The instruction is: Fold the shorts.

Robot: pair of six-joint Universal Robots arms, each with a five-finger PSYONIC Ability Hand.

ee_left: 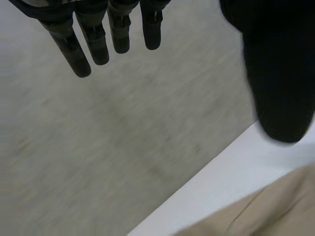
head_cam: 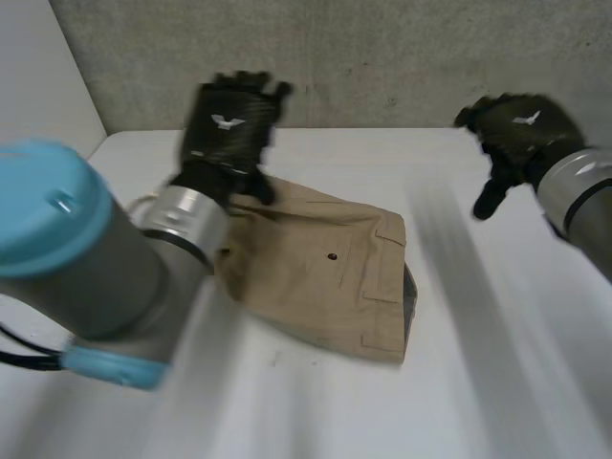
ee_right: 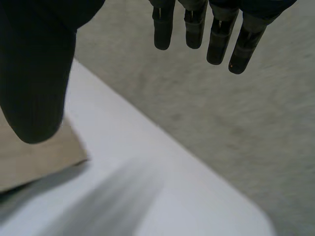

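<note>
Head view shows the tan shorts (head_cam: 325,268) lying flat at mid-table, between the two arms. The left hand (head_cam: 229,120) and right hand (head_cam: 516,129) hover over the far side, fingers straight and spread, holding nothing. The left is above the shorts' far left corner and the right is well apart from them. The cloth is judged light, soft and limp, so pinch it at two corners or along an edge and expect sag. The white table (head_cam: 497,363) looks smooth, so the cloth will probably slide. A grey wall (head_cam: 382,57) stands behind the far edge.
</note>
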